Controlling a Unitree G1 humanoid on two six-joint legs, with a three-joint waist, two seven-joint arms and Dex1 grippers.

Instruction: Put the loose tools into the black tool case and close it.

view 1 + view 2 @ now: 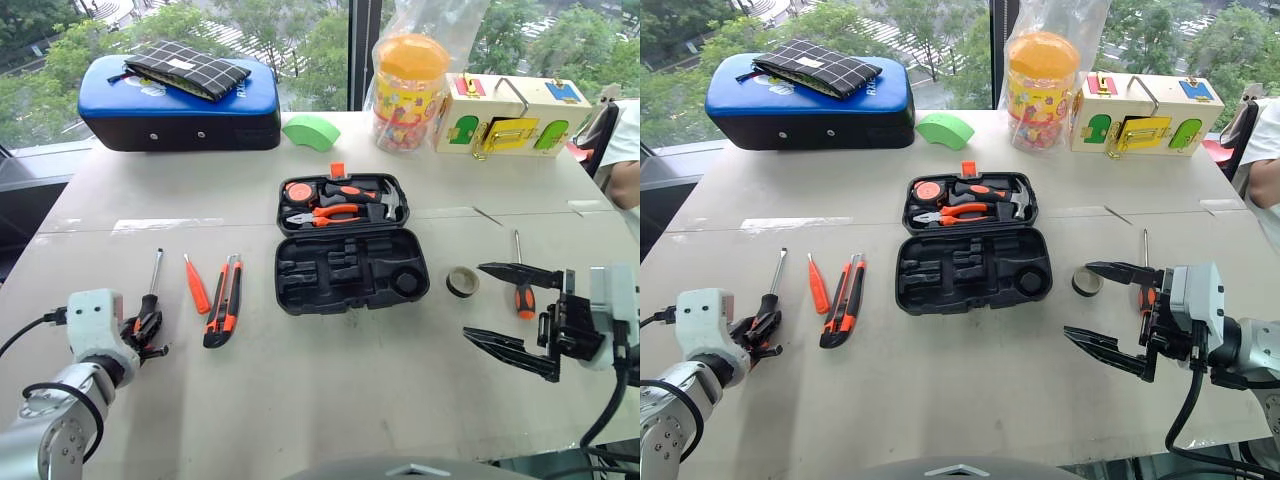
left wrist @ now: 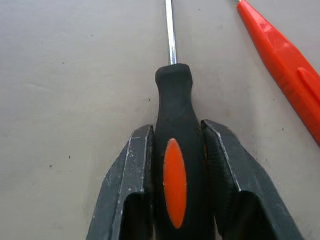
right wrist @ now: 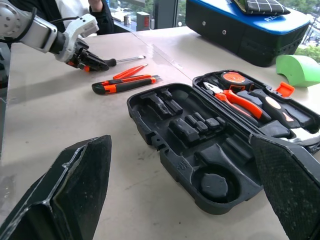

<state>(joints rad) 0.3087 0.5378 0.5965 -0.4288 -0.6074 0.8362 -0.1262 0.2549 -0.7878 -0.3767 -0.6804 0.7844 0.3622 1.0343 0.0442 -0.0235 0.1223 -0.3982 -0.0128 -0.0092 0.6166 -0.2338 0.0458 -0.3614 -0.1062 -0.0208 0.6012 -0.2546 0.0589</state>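
From the head camera, the black tool case (image 1: 352, 270) lies open in the middle of the table (image 1: 300, 390); its front half has bare slots. To its left lie a knife (image 1: 224, 299), a thin orange tool (image 1: 196, 284) and a screwdriver (image 1: 150, 294); the left gripper (image 1: 146, 328) has closed its fingers on the black handle of that screwdriver. To the right of the case sit a small tape roll (image 1: 462, 282) and a second screwdriver (image 1: 522, 284); the right gripper (image 1: 510, 308) hangs near them, fingers wide apart, holding nothing.

In the left wrist view, the two fingers (image 2: 227, 175) squeeze the screwdriver handle from both sides; the orange tool lies just beside.

In the right wrist view, the wide-open fingers (image 3: 75, 190) frame the open case.
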